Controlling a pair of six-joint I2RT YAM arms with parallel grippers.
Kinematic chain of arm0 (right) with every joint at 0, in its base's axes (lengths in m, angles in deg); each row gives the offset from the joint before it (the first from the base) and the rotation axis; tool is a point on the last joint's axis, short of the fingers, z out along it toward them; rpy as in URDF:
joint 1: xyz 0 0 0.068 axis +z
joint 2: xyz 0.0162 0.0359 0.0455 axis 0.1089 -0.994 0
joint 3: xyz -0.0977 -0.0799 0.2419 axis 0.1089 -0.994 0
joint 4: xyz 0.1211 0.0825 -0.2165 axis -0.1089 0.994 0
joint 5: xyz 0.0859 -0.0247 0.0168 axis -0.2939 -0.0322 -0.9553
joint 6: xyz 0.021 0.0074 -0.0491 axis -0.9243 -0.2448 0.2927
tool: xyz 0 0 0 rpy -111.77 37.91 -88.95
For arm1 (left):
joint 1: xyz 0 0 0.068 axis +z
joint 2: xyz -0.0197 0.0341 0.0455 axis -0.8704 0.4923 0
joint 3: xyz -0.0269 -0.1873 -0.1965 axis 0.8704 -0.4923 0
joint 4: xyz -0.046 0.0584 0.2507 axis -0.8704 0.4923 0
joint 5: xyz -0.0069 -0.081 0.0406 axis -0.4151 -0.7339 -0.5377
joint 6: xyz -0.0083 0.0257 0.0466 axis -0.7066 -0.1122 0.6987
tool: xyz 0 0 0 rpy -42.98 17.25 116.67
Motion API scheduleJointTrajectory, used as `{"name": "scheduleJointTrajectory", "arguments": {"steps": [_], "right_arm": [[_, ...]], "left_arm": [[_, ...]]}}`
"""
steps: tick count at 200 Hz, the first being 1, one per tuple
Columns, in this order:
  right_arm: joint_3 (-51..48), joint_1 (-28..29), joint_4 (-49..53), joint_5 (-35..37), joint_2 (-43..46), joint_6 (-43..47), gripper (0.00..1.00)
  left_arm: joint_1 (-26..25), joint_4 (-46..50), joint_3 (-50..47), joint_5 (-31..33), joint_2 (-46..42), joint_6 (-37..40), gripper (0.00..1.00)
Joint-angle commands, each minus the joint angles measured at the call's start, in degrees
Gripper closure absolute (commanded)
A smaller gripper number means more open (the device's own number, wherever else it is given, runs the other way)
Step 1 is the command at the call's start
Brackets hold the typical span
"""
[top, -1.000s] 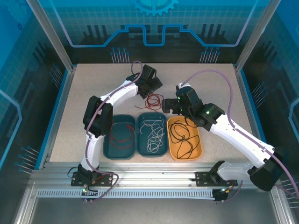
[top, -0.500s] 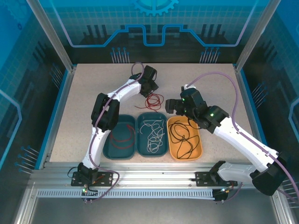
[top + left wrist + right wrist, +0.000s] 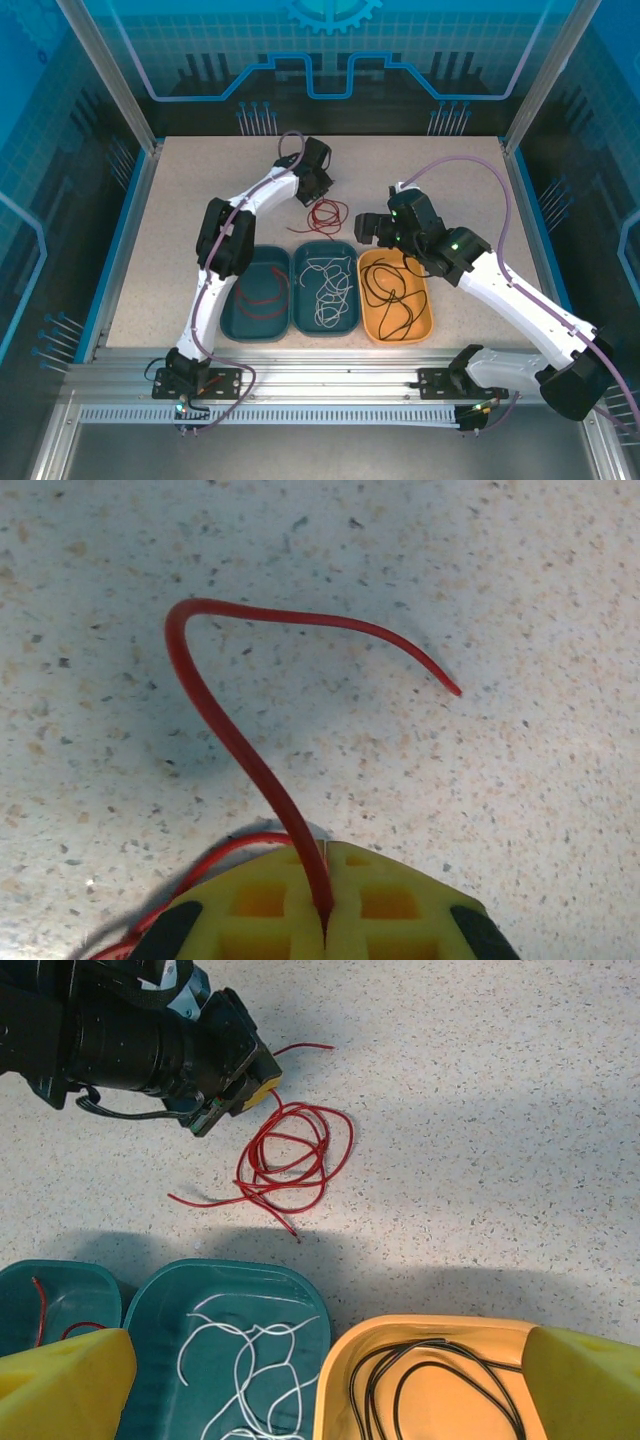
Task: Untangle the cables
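Trays (image 3: 235, 1265) with red, white, black cables (image 3: 325, 290); left pincer (image 3: 325, 858) tight on loose red cable (image 3: 232, 742), right pincer (image 3: 325, 1380) apart.

The bottom edge of the left wrist view cuts off the left gripper (image 3: 325, 880) just below its yellow pads. The red cable (image 3: 272, 612) vanishes into the seam between them, and its loops run out at the lower left corner. In the right wrist view, the bottom corners clip the right gripper (image 3: 325, 1385) down to two yellow tips. That bottom edge also cuts the teal trays (image 3: 160, 1300), the orange tray (image 3: 345, 1360), the white cables (image 3: 243, 1360) and the black cable (image 3: 440, 1342).
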Motion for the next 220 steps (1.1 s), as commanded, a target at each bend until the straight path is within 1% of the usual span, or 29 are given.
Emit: {"name": "scheduleJointTrajectory", "arguments": {"steps": [1, 32, 63, 126, 163, 191, 220], "right_arm": [[-0.4, -0.8, -1.0, -0.7, 0.0, -0.5, 0.00], [-0.1, -0.9, -1.6, -1.5, -0.9, -0.2, 0.00], [0.6, -0.9, -1.6, -2.2, -2.3, 0.4, 0.00], [2.6, -2.2, -1.3, -6.7, -7.5, 1.4, 0.00], [2.3, -4.0, -2.5, -9.4, -9.4, 1.1, 0.00], [1.5, -4.9, -5.1, -12.1, -10.3, 1.2, 0.03], [2.4, -5.3, -6.9, -13.4, -13.3, 1.8, 0.08]], "left_arm": [[0.1, -0.5, 3.1, -3.5, -4.7, 4.5, 1.00], [0.1, -1.0, 4.7, -8.5, -8.1, 7.2, 1.00], [0.0, -2.4, 3.2, -12.3, -13.3, 9.0, 1.00], [0.1, -5.2, -1.9, -16.9, -23.9, 12.6, 1.00], [0.0, -5.9, -3.9, -19.6, -27.7, 13.7, 1.00], [0.0, -6.0, -3.8, -21.3, -29.0, 13.8, 1.00], [0.0, -7.3, -3.6, -22.9, -30.3, 13.2, 1.00]]}}
